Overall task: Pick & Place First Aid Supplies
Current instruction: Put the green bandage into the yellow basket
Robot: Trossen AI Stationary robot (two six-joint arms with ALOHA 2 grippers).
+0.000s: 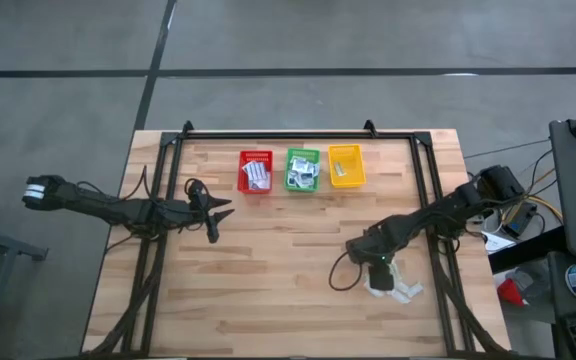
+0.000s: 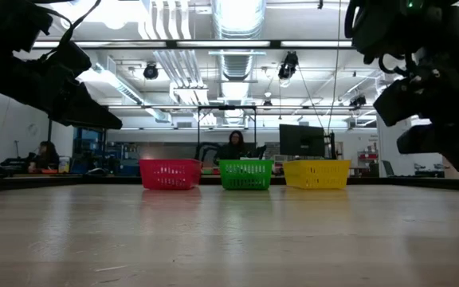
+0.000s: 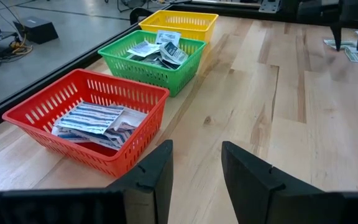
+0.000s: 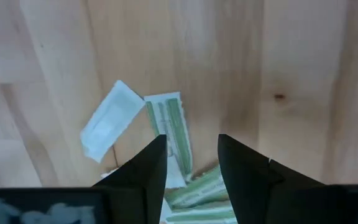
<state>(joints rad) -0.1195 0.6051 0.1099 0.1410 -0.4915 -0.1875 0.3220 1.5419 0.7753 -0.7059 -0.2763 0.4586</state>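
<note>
A small heap of first aid supplies lies flat on the wooden table near its right edge. In the right wrist view it shows as a pale oblong packet, a green-striped packet and more striped strips. My right gripper points down over them, open, fingertips on either side of the green-striped packet's edge and above it. My left gripper waits open over the table's left part, holding nothing. More packets lie in the red basket, green basket and yellow basket.
The red, green and yellow baskets stand in a row at the table's far edge. A dark frame runs round the table. Bare wood lies between the two arms. People sit at desks in the room beyond.
</note>
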